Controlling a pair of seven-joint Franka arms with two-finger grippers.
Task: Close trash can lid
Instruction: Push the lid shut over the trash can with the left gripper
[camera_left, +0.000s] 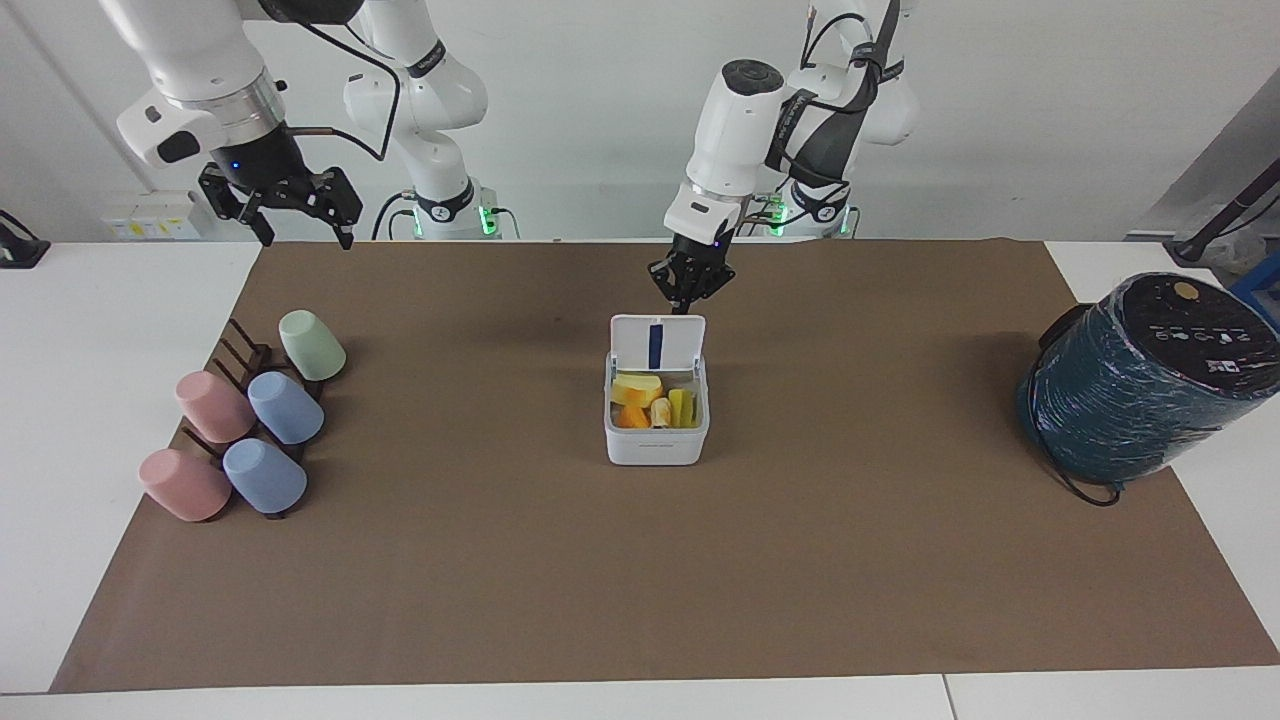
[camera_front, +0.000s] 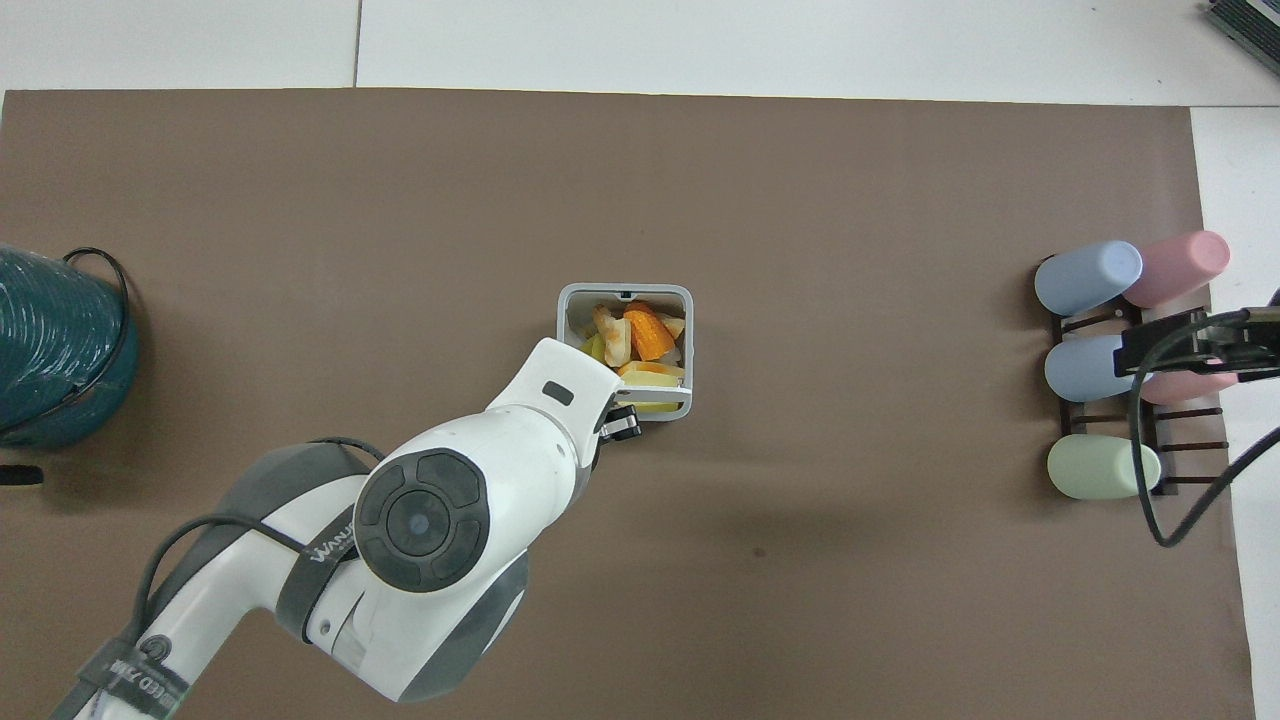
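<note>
The small white trash can (camera_left: 655, 442) stands in the middle of the brown mat, filled with yellow, orange and green scraps. It also shows in the overhead view (camera_front: 625, 292). Its lid (camera_left: 657, 343) stands upright on the edge nearer the robots, blue stripe showing. In the overhead view the lid (camera_front: 660, 410) is seen edge-on. My left gripper (camera_left: 686, 303) is shut and empty, its tips just above the lid's top edge, at the corner toward the left arm's end. It also shows in the overhead view (camera_front: 625, 425). My right gripper (camera_left: 303, 237) is open and empty, waiting high over the cup rack.
A dark rack (camera_left: 240, 355) with several pastel cups lying on it sits toward the right arm's end (camera_front: 1110, 400). A large teal wrapped cylinder (camera_left: 1140, 385) stands at the left arm's end of the mat (camera_front: 55, 350).
</note>
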